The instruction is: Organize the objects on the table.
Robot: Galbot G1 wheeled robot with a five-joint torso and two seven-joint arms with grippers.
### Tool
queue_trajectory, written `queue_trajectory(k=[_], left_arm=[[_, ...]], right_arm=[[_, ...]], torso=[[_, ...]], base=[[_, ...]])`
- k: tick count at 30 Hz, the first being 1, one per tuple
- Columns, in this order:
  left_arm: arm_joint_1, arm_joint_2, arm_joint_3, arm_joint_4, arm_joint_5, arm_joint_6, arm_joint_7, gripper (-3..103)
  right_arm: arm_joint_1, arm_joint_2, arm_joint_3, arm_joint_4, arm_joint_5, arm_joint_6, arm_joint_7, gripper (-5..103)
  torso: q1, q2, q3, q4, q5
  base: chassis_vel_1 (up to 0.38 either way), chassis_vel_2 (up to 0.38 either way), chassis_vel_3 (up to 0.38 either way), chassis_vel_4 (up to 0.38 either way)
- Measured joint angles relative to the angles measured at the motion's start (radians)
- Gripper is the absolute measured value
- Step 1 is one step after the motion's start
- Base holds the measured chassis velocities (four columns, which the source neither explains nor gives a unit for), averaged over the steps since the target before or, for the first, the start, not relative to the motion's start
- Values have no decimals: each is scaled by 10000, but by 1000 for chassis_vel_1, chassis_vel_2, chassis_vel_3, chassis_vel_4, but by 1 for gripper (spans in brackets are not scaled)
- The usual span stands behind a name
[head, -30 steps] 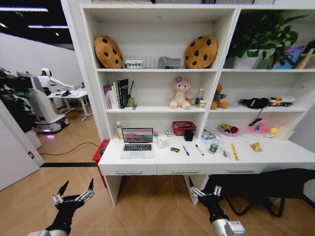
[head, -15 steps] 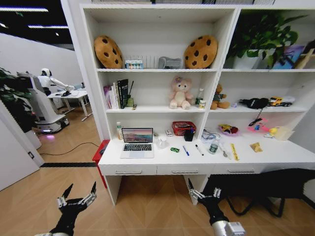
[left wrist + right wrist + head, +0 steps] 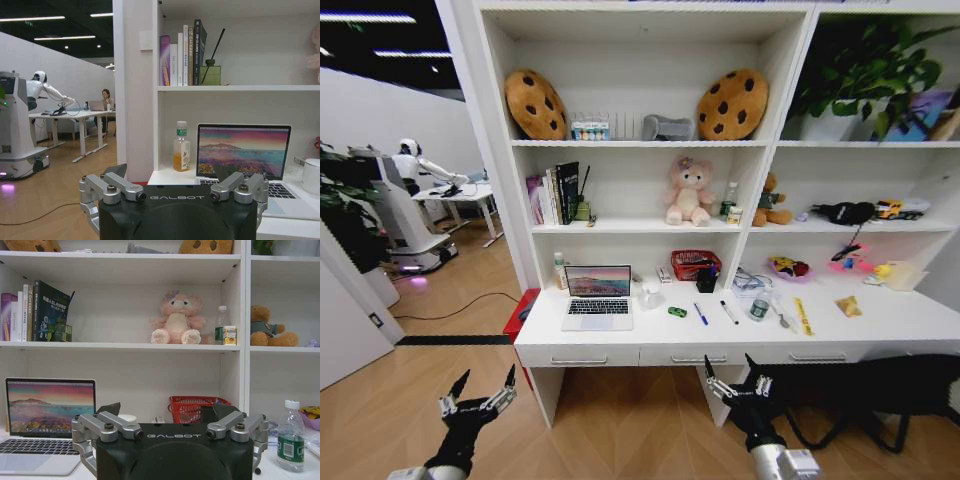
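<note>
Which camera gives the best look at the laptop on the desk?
The left wrist view: the laptop is close, screen facing the camera. The head view shows the whole laptop, but far off. The right wrist view has it at the edge.

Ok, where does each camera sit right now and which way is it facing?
Head: high on the robot, looking forward and down at the desk and shelves; left gripper and right gripper low in front.
Left wrist: behind the left gripper, facing the laptop and a bottle.
Right wrist: behind the right gripper, facing a red basket.
All three show the laptop.
</note>
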Motion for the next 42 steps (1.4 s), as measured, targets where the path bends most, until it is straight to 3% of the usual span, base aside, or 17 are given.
queue_trajectory(k=[11, 13, 17, 19, 20, 24, 26, 29, 30, 32, 33, 35, 36, 37, 40, 42], left_arm=[[-79, 336, -197, 97, -301, 76, 11, 96], [-87, 374, -220, 104, -344, 100, 6, 96], [-112, 548, -309, 110, -461, 159, -6, 96], [-117, 771, -403, 130, -581, 180, -29, 95], [-112, 947, -501, 204, -696, 180, -24, 93], [-180, 1237, -660, 357, -902, 181, -20, 93], [-434, 2064, -965, 591, -1477, 296, -83, 79], [-479, 2441, -1132, 662, -1684, 310, -77, 74], [-498, 2890, -1273, 744, -1831, 309, 1, 68], [-544, 3567, -1360, 971, -1890, 236, 139, 57], [-544, 3567, -1360, 971, -1890, 236, 139, 57], [-644, 4131, -1417, 1281, -1891, 133, 271, 46], [-751, 4459, -1432, 1497, -1894, 82, 356, 46], [-955, 4907, -1430, 1835, -1917, 30, 408, 36], [-1252, 5486, -1386, 2233, -1971, -30, 501, 30], [-1849, 6503, -1266, 2806, -2132, -79, 662, 19]], right_arm=[[64, -35, -60, 4, 187, 363, -246, 100], [61, -79, -74, 24, 292, 505, -387, 100], [33, -225, -43, 171, 482, 724, -630, 100], [174, -342, 130, 171, 560, 735, -626, 100], [223, -389, 225, 152, 581, 735, -539, 100], [236, -429, 308, 129, 590, 728, -419, 100], [204, -466, 382, 106, 575, 714, -354, 100], [226, -507, 379, 72, 575, 699, -348, 100], [277, -538, 386, -19, 568, 685, -343, 100], [322, -558, 471, -187, 539, 684, -262, 100], [322, -558, 471, -187, 539, 684, -262, 100], [353, -618, 577, -338, 520, 684, -151, 100], [376, -663, 656, -410, 499, 689, -99, 100], [414, -727, 755, -497, 460, 706, -43, 100], [459, -794, 907, -587, 423, 734, -39, 100], [491, -829, 1103, -675, 411, 755, -36, 100]], torso=[[1, -2, 1, -4, 3], [2, -3, 2, 4, 13], [9, -4, 3, -6, -1], [20, -9, 6, 6, 9], [16, -7, 3, -9, -2], [14, -8, 4, 1, 0], [-7, 2, -4, -4, -1], [-12, 6, -5, -5, 0], [-13, 6, -5, -3, 7], [-13, 6, -5, 0, -1], [-13, 6, -5, 0, -1], [-9, 5, -3, 1, 4], [-3, 2, 0, 0, 1], [2, -1, 1, -2, 0], [3, -2, 2, 2, 0], [5, -3, 1, -4, -4]], base=[[-277, 266, 285, -276], [-326, 341, 357, -373], [-307, 309, 336, -279], [-196, 210, 182, -200], [-156, 166, 36, -67], [-92, 81, 19, -33], [24, -23, -19, 41], [61, -84, -39, 82], [66, -81, -93, 78], [33, -24, -22, 39], [0, 0, 0, 0], [0, 0, 0, 0], [0, 0, 0, 0], [0, 0, 0, 0], [0, 0, 0, 0], [0, 0, 0, 0]])
